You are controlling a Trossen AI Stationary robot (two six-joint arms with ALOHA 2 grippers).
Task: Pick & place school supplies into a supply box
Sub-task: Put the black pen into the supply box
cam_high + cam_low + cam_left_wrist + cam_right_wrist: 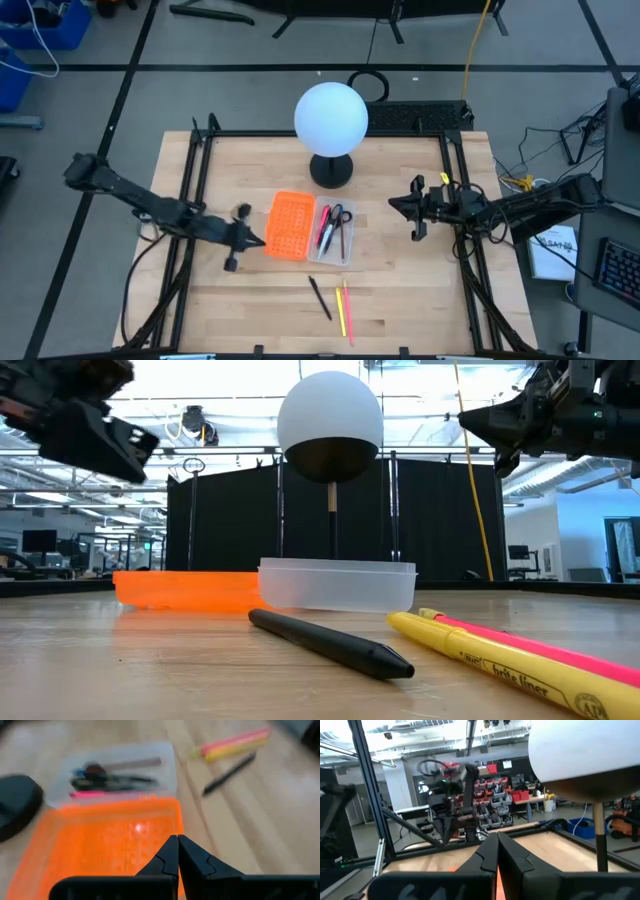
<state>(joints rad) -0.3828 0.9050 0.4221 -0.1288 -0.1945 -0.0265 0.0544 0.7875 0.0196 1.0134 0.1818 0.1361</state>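
Note:
The supply box, a shallow clear tray, lies mid-table right of an orange perforated panel. In it lie scissors with a pink pen and a brown pencil, which the left wrist view also shows in the box. On the bare wood nearer the front lie a black pen, a yellow highlighter and a pink one. My left gripper hangs shut above the panel's left edge, fingertips closed on nothing. My right gripper is shut in the air right of the box.
A lamp with a white globe on a black foot stands behind the box. Black frame rails run along the table's left and right sides. Bare wood lies between the box and the front edge around the loose pens.

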